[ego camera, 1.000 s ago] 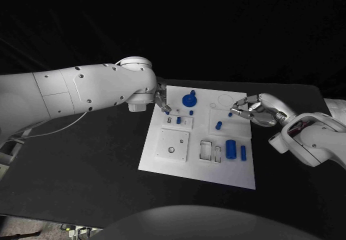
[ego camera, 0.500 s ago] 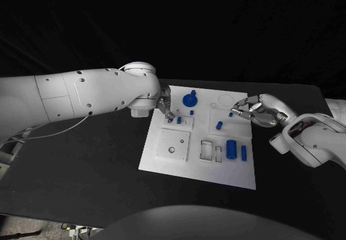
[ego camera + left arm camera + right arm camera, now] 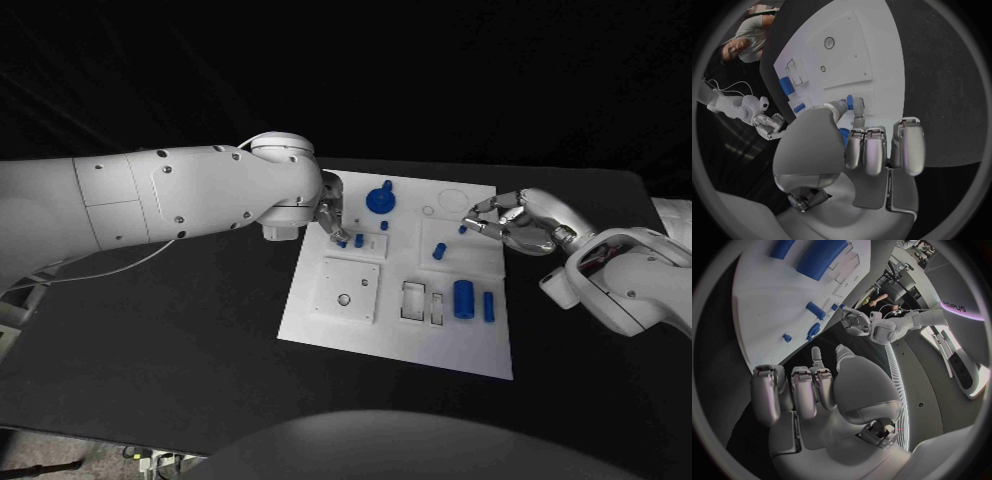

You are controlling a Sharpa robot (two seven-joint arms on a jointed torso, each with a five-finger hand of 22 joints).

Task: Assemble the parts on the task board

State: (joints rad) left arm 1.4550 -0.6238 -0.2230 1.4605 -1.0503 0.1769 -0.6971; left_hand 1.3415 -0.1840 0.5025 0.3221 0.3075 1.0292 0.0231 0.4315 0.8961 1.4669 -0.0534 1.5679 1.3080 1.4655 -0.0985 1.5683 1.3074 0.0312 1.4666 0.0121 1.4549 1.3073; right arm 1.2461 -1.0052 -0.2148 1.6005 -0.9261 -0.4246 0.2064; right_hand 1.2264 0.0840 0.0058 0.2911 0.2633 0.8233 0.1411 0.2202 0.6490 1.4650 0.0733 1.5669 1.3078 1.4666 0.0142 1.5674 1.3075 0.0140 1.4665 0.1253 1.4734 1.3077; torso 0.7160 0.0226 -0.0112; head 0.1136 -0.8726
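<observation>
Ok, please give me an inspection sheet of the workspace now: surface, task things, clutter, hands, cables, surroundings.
Surface: black table, bare around the board.
Task things: white task board in the middle; blue parts on it, among them a round knobbed part, a large cylinder and a slim bar beside it.
Clutter: nothing seen.
Hands: left hand at the board's left edge, fingertips on a small blue peg; right hand over the board's right edge, fingers curled, holding nothing visible.
Cables: a pale cable under the left arm.
Surroundings: dark.
</observation>
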